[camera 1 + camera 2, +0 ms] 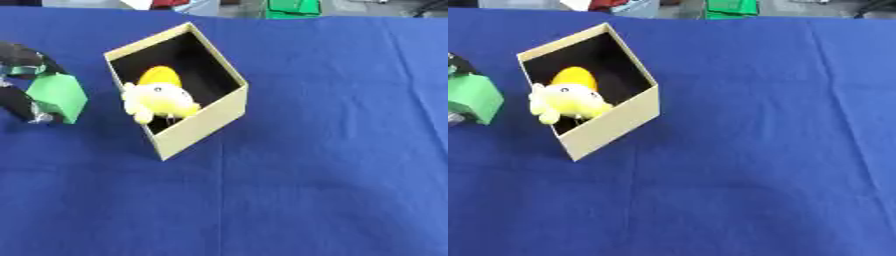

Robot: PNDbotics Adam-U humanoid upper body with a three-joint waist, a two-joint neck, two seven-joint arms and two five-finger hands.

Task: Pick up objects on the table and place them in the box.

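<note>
Your left hand holds the green block above the bench, just left of the box. The block looks rigid, light and smooth-faced; grip opposite flat faces. The right hand is out of view.

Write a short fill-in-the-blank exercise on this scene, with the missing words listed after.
1. The left hand holds a ____ block.
2. The yellow plush toy lies inside the ____.
3. The table is covered with a ____ cloth.
4. The block is on the box's ____ side.

Missing words: green; box; blue; left
</note>
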